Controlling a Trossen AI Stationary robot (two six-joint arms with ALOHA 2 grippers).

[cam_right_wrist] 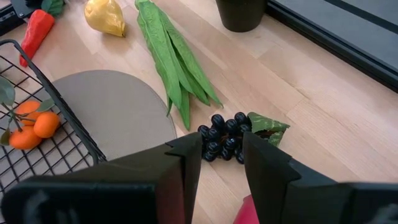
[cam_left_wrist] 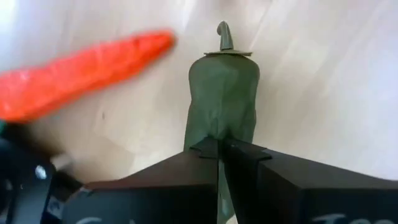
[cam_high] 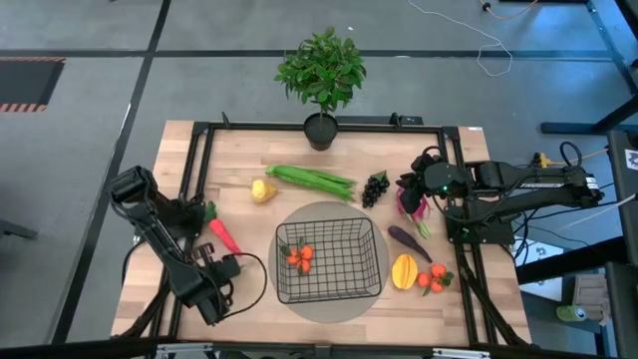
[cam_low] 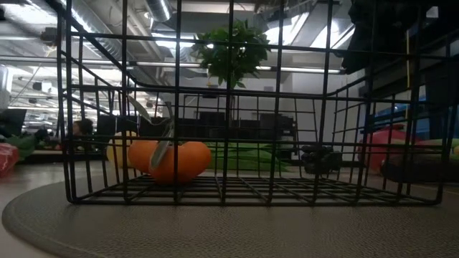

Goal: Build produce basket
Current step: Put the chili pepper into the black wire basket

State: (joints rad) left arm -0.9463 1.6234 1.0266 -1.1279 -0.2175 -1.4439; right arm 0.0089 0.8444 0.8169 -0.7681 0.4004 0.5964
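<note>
Black wire basket (cam_high: 330, 261) sits on the round grey mat (cam_high: 330, 309) at the table's six o'clock in the high view. I see one bunch of mandarin oranges (cam_high: 300, 257) inside it. At its three o'clock lie the mango (cam_high: 404, 270), the eggplant (cam_high: 409, 242) and a second mandarin bunch (cam_high: 433, 281). Toward twelve are the green beans (cam_high: 311, 179), the lemon (cam_high: 263, 189) and the grapes (cam_high: 375, 187), with the potted plant (cam_high: 321, 75) beyond. The left arm reaches in at the table's nine o'clock, beside the red carrot (cam_high: 223, 235). The right arm hangs at two o'clock over the pink radish (cam_high: 415, 206).

In the low view the mesh fills my screen, with the mandarins resting on its floor.

From the left wrist, I see the left gripper (cam_left_wrist: 221, 144) clamped shut on the end of the dark green cucumber (cam_left_wrist: 224, 93), with the carrot just beside it.

From the right wrist, the right gripper (cam_right_wrist: 222, 149) has its fingers apart with nothing between the tips. The grapes lie on the table just ahead.
</note>
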